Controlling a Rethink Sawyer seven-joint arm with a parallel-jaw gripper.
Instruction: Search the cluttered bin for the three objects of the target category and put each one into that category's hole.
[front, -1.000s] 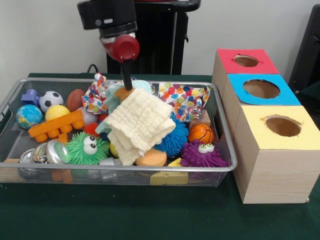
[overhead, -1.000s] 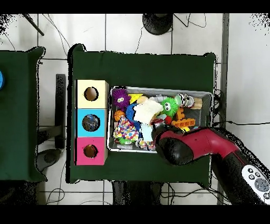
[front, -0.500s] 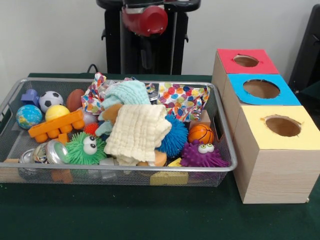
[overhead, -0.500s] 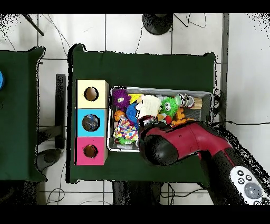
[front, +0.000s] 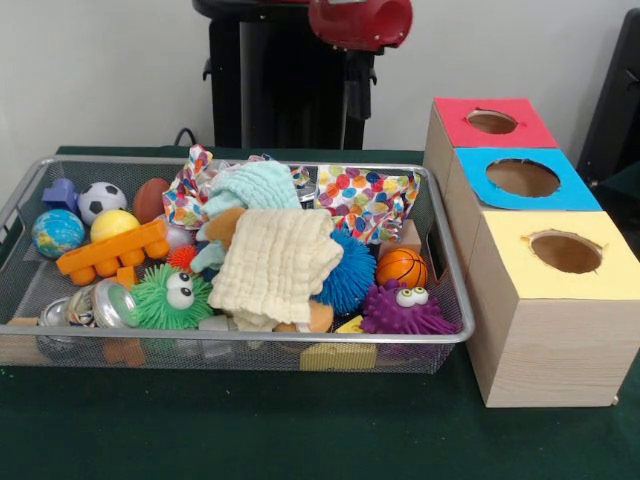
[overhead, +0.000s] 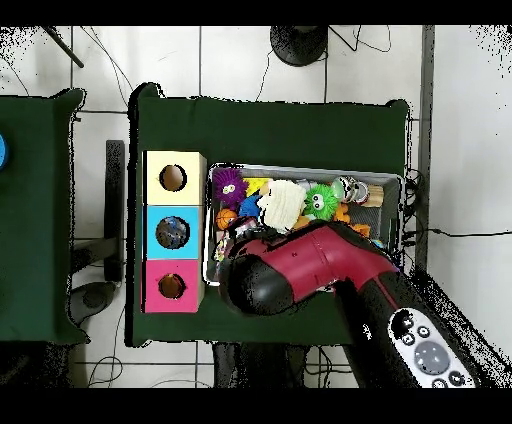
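My arm (overhead: 300, 275) hangs high over the bin's edge nearest the boxes; in the front view its red end (front: 360, 22) shows at the top, with the black gripper below it, and I cannot tell whether my gripper is spread or closed, nor whether it carries anything.

The task names no category, so I judge by what lies in the wire bin (front: 452, 335). If cloths are wanted, the cream waffle cloth (front: 275, 265) sits on top at the bin's middle, draped toward the front rim, with a pale teal cloth (front: 255, 187) behind it and a dotted patterned cloth (front: 370, 200) along the back rim near the corner by the boxes; all three look light, limp and easy to snag (they would sag and trail when lifted), so I would pinch a raised fold near the middle, not a loose corner.

The green spiky toy (front: 175, 295) and the purple spiky toy (front: 405, 308) by the front rim look soft and springy; the small basketball (front: 402, 267), soccer ball (front: 101, 200) and globe ball (front: 57, 232) are round and likely to roll from a shallow grip.

The red-topped box (front: 492, 122), blue-topped box (front: 522, 178) and yellow-topped box (front: 565, 252) stand just beside the bin, holes upward.
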